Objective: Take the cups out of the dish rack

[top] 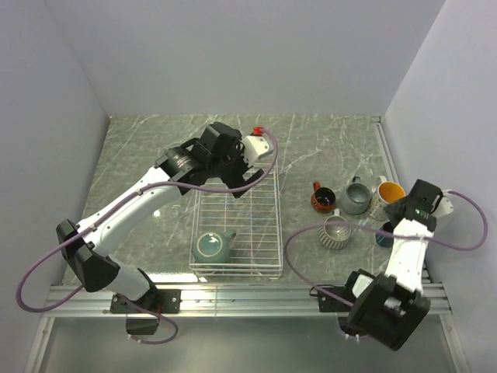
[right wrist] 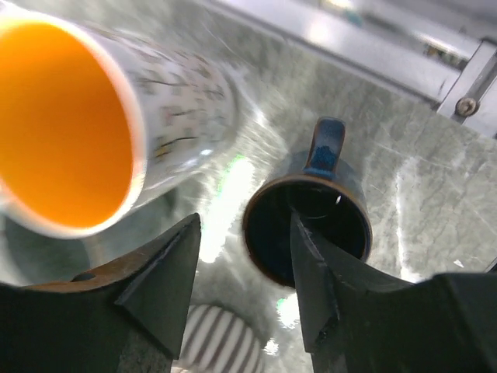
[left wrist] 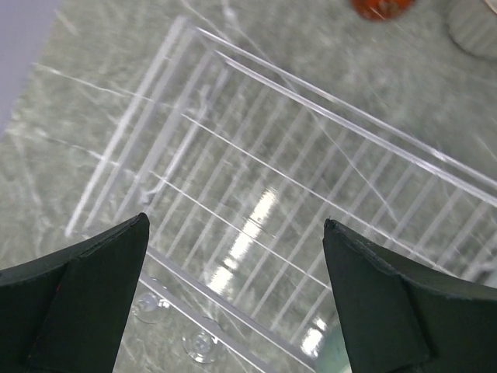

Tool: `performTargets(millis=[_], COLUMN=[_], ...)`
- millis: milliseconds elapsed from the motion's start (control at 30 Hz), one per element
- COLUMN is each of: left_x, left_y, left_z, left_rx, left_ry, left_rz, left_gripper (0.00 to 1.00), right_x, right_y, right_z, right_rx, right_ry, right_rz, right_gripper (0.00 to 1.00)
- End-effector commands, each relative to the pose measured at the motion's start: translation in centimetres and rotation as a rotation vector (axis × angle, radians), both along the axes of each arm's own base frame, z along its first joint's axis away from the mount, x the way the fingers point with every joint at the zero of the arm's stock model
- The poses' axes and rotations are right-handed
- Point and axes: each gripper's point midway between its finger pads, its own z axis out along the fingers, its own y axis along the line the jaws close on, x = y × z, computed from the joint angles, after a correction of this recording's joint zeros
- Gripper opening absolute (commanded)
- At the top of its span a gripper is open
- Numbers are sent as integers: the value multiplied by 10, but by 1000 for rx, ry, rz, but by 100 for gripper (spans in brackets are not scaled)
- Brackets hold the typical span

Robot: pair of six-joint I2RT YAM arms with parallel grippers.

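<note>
Dish rack (top: 250, 208) of white wire flat on grey marbled table (top: 326, 144). Inside rack, at near left corner: one grey-teal mug (top: 212, 247), mouth down, handle toward rack's middle.

Left gripper (top: 247, 177) hanging over rack's far end, fingers (left wrist: 93, 287) spread wide, wire grid showing through the gap. Released, gripping no cup.

Five cups standing on table to right of rack. Level with rack's middle, in a row leading away from its right side:
- red-brown mug (top: 322, 200), nearest rack
- second grey-teal mug (top: 356, 196), next along
- white mug (top: 387, 194) with orange inside, farthest out

Level with rack's near half: ribbed cup (top: 336, 232) near rack's right side, then dark-blue cup (top: 384, 235) farther right, well apart from rack.

Right gripper (right wrist: 245, 225) down at dark-blue cup, jaws apart. One finger (right wrist: 314, 272) over cup's mouth, other finger outside cup's wall, rim in the gap between. Cup's handle on side away from wrist camera. Gap clearly wider than rim, so unclenched; whether either pad touches rim, cannot tell. White mug just beside dark-blue cup, filling left of right wrist view.
</note>
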Motion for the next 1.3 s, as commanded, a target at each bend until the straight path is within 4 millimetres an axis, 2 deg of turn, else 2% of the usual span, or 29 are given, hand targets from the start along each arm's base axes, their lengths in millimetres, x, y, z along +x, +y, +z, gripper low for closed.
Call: performTargets(millis=[0,67,100,167,267,367,467,633,733,833,900,933,1000,1033,1133,1267], left_x=[-30,-40,-50,-66,-93,-102,-106,-101,-98,-97,-100,-100,-107,-107,-109,-107], left_y=[-3,3,8,16,23,28,31,42,46,48,49,47,46,44,40,31], left_z=[-5,-20,-30,-51,-88,-121,-142,-168,-179,-184,-184,-183,-180,-177,-168,-156], left_rx=[18,58,86,140,255,389,469,567,610,636,643,639,632,626,603,557], left_ry=[94,142,188,254,326,323,382,402,410,422,440,445,478,480,488,474], left_rz=[-133,-162,-177,-204,-232,-211,-205,-162,-136,-130,-138,-143,-161,-166,-179,-192], left_gripper=[99,97,97,95,95,95,94,93,88,77,65,54,42,28,0,0], right_x=[5,4,1,-1,3,5,3,-1,2,4,5,6,6,7,7,6], right_y=[-12,-10,-6,3,22,38,50,61,66,68,69,70,70,72,73,74], right_z=[65,86,105,130,157,172,185,195,196,193,194,193,194,193,197,201], right_rx=[-137,-167,-199,-228,-232,-226,-244,-285,-289,-287,-290,-284,-288,-279,-280,-285], right_ry=[-213,-300,-370,-464,-563,-602,-621,-609,-613,-616,-625,-624,-635,-638,-650,-660], right_rz=[-84,-102,-99,-71,21,112,180,262,292,308,314,318,318,323,325,326], right_gripper=[58,62,62,63,63,63,64,64,64,64,64,63,64,63,63,63])
